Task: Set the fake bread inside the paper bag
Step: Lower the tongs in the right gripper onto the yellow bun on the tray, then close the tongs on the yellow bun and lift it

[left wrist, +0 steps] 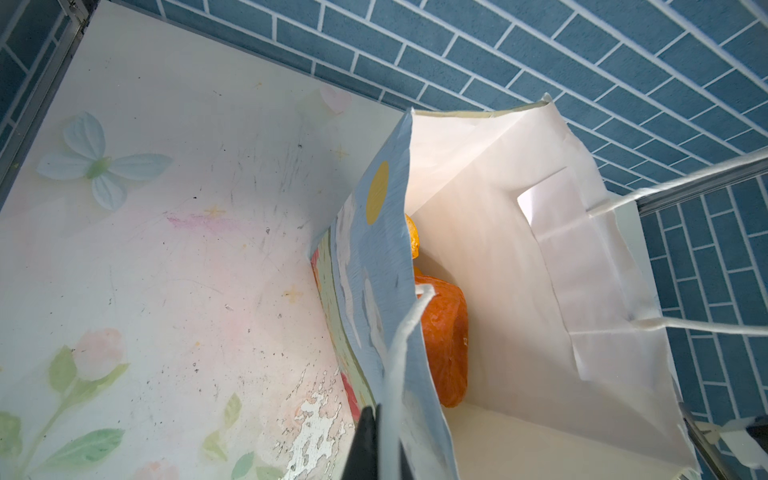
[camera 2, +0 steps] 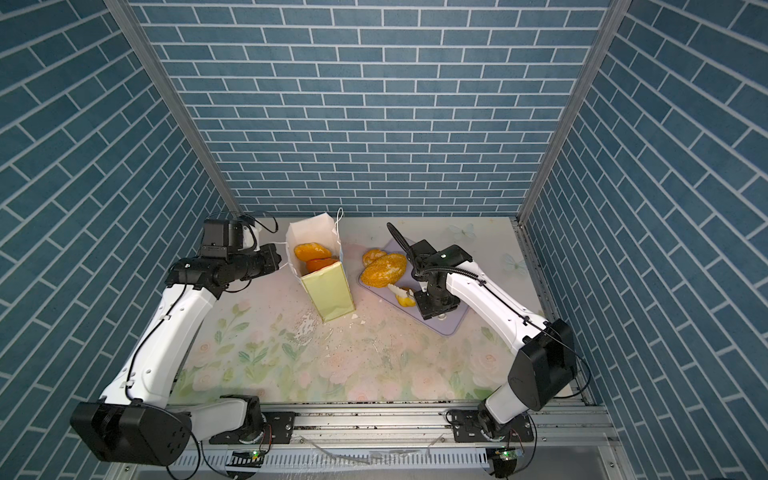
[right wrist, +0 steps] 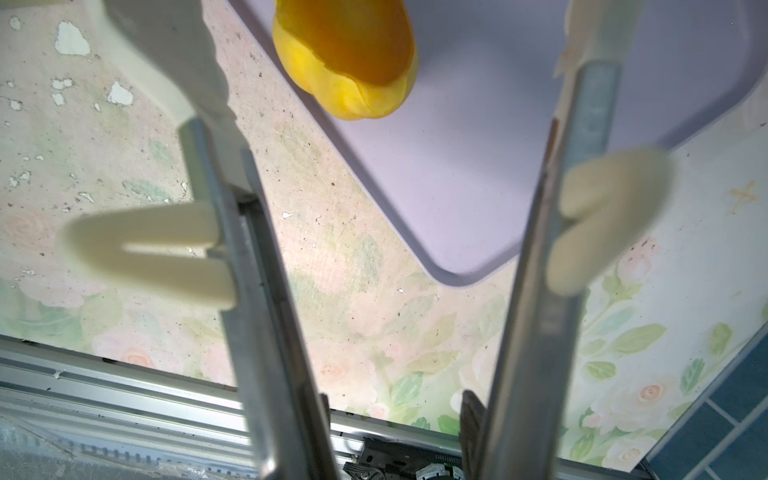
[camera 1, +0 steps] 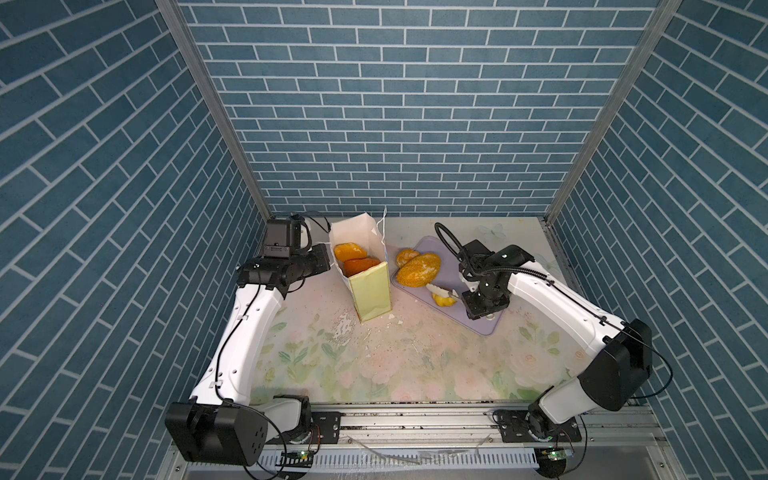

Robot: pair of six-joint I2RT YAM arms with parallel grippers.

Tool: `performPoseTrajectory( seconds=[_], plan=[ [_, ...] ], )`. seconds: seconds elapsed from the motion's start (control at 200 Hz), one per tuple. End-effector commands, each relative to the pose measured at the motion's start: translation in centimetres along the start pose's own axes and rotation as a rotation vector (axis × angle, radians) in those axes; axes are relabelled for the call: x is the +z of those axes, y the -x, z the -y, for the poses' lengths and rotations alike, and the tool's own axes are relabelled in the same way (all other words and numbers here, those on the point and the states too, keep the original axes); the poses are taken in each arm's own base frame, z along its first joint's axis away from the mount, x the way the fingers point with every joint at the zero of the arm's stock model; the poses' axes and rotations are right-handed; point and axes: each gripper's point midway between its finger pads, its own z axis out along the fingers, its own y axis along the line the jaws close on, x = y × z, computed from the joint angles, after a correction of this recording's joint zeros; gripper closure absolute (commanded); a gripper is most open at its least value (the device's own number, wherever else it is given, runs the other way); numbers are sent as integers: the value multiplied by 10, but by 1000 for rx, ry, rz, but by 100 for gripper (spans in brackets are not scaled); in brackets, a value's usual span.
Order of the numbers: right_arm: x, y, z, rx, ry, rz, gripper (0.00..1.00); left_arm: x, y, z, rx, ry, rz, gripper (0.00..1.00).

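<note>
Now clamps the tongs [right wrist: 249,291] in the right gripper [right wrist: 395,415], arms spread; fake bread [right wrist: 345,62] just ahead between them, on the tray [right wrist: 478,166]. Seems light, glossy, slippery: squeeze across its middle. Pinches the paper bag's string handle in the left gripper [left wrist: 376,419].

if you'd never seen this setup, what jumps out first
The upright paper bag left of centre, mouth open, two orange pastries showing inside. To its right, a big seeded loaf lies on a lavender tray, where tongs in the right gripper straddle a small yellow pastry.
</note>
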Motion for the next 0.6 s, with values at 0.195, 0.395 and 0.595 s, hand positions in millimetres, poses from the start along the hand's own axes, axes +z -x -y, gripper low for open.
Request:
performPoseTrajectory(
  seconds=[0.195, 0.395, 0.595],
  plan=[
    [38, 7, -7, 28, 28, -71, 51, -8, -1, 1, 17, 9, -6, 95],
    [52, 7, -7, 56, 54, -99, 53, -6, -2, 0, 20, 16, -11, 95],
    [60, 1, -9, 62, 80, -133, 55, -5, -3, -2, 14, 19, -12, 95]
  ],
)
